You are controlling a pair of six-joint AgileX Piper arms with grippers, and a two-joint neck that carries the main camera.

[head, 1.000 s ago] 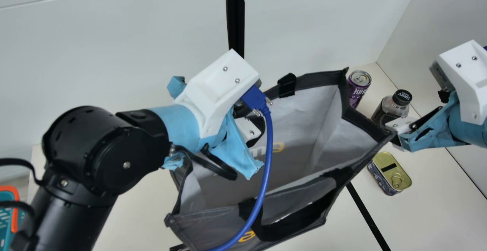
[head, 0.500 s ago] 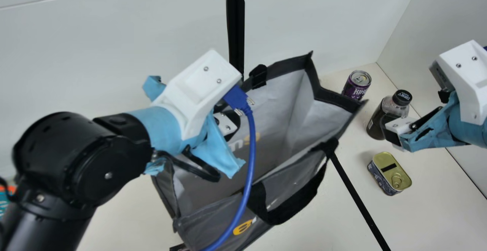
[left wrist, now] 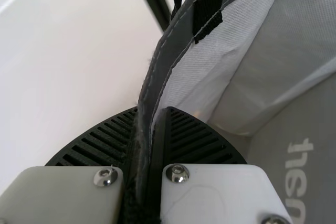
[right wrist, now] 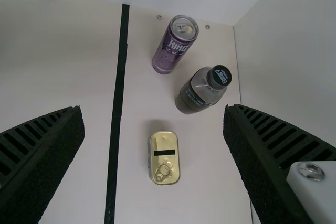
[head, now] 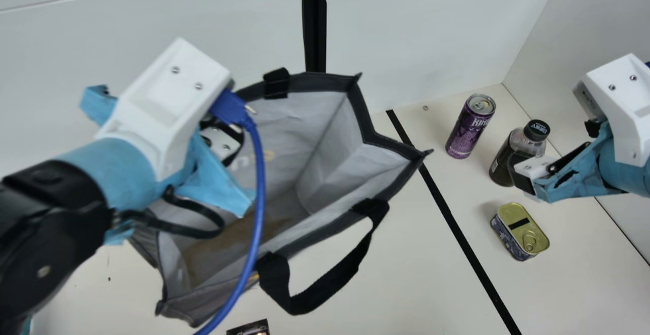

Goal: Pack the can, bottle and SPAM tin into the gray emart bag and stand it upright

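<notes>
Gray and soft-walled, the emart bag (head: 330, 167) leans with its mouth open, one rim pinched in the fingers of the left gripper (left wrist: 152, 111). Held only there, it could swing or fold shut under a load. Can (head: 469, 129), bottle (head: 518, 147) and SPAM tin (head: 520, 231) are outside it on the desk (head: 574, 284); the right gripper (right wrist: 153, 113) has its fingers wide, gripping nothing.

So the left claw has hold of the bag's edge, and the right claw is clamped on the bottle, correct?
The right gripper isn't clamped on the bottle: the right wrist view shows its fingers wide apart, gripping nothing. The left gripper does hold the bag's edge.
</notes>
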